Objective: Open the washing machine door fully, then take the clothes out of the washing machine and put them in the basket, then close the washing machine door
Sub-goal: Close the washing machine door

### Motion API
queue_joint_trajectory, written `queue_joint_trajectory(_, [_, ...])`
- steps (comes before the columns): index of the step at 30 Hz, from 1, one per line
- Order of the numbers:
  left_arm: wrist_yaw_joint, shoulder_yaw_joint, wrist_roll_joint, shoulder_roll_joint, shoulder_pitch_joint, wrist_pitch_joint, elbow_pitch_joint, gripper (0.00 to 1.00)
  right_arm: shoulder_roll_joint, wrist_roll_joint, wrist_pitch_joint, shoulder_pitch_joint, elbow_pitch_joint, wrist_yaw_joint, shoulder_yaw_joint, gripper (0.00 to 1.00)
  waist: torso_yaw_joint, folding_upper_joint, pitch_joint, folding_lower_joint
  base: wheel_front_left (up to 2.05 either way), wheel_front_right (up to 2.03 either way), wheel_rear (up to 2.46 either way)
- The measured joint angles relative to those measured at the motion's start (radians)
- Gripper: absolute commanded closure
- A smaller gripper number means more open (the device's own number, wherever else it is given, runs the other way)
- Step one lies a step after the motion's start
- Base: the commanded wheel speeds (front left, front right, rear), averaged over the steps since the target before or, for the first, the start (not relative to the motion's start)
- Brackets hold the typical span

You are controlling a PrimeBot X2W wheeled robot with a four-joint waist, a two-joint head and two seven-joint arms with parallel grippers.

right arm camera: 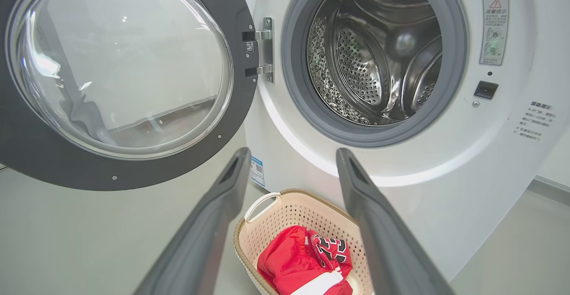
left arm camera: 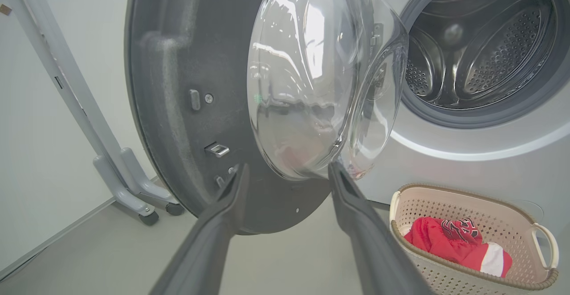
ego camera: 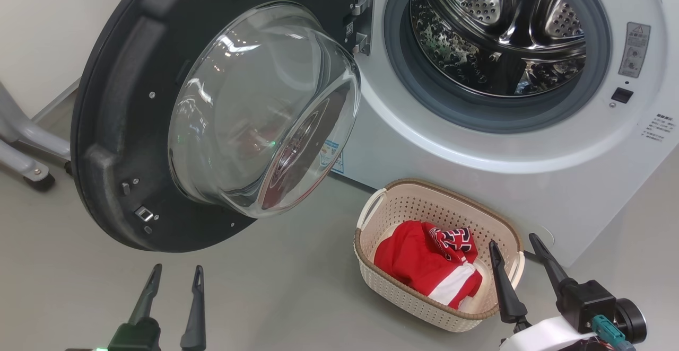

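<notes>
1. Both hands are lowest and nearest in the head view. The left hand [ego camera: 178,269] has its fingers spread wide with nothing between them, above the grey floor [ego camera: 276,298]. The right hand [ego camera: 512,240] is just as wide and just as empty, its fingertips over the near right corner of the basket [ego camera: 419,205].
2. That basket stands on the floor just in front of the washing machine [ego camera: 424,144], below its opening and a little to its left. Placed there, it gives anything pulled out only a short way to travel.
3. Inside the basket lie the clothes [ego camera: 419,261], a red heap with a white stripe and a dark lettered patch on top. Nothing hangs over the rim.
4. Further back, the washing machine door [ego camera: 122,117] is swung out to the left on its hinge [ego camera: 363,17], its glass bowl [ego camera: 254,112] bulging toward the robot. Open this far, it leaves the opening free. In the left wrist view the spread fingers point at the door's lower part, near the latch [left arm camera: 217,149]. I judge this a fair place to start pushing it shut.
5. Farthest back is the steel drum [ego camera: 504,27], ringed by the grey gasket [ego camera: 403,75]. What shows of it holds no clothes. Unloading looks finished, and closing the door is what remains.
</notes>
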Motion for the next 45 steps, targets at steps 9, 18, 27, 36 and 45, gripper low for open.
queue_joint_trajectory(9, [0.000, 0.006, 0.000, -0.006, 0.000, 0.000, 0.000, 1.00, 0.000, 0.000, 0.002, 0.000, 0.000, 0.000, 0.002, 0.00, -0.001, 0.0000, -0.001, 0.0000, 0.00, 0.00, 0.00])
queue_joint_trajectory(18, [-0.067, -0.015, -0.153, -0.031, 0.000, -0.017, -0.046, 1.00, -0.001, 0.000, 0.009, 0.000, -0.002, 0.000, 0.004, 0.00, 0.000, 0.0000, 0.005, 0.0000, 0.00, 0.00, 0.00])
queue_joint_trajectory(27, [-0.235, 0.001, -0.658, -0.054, 0.000, -0.044, -0.160, 1.00, -0.006, -0.002, 0.012, -0.012, -0.007, 0.000, 0.004, 0.00, 0.003, 0.0000, 0.013, 0.0000, 0.00, 0.00, 0.00])
queue_joint_trajectory(36, [-0.241, -0.061, -1.061, -0.051, 0.047, -0.083, -0.410, 1.00, -0.008, -0.002, 0.012, -0.012, -0.014, -0.001, 0.004, 0.00, 0.004, 0.0000, 0.018, 0.0000, 0.00, 0.00, 0.00])
queue_joint_trajectory(45, [-0.241, 0.252, -1.359, -0.053, -0.148, -0.083, -0.457, 1.00, -0.017, -0.008, 0.022, -0.016, -0.030, -0.002, 0.002, 0.00, 0.007, 0.0000, 0.042, 0.0000, 0.00, 0.00, 0.00])
